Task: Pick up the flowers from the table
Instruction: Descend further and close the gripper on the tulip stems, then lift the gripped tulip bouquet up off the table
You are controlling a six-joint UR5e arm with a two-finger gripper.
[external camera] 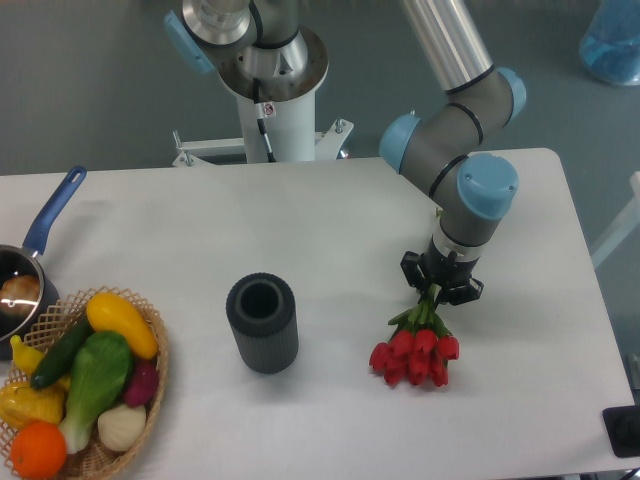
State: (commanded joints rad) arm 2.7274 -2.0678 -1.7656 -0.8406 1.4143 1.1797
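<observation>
The flowers [415, 350] are a bunch of red tulips with green stems, lying at the right of the white table [330, 230], heads toward the front edge. My gripper [440, 290] points straight down over the stem end, its black fingers drawn in tight around the stems. The upper stems are hidden under the gripper. The heads look pulled together into a tighter cluster.
A dark ribbed cylinder vase [262, 322] stands upright left of the flowers. A wicker basket [150, 330] of vegetables sits at the front left corner, with a blue-handled pot [35, 250] behind it. The robot base [270, 80] is at the table's far edge.
</observation>
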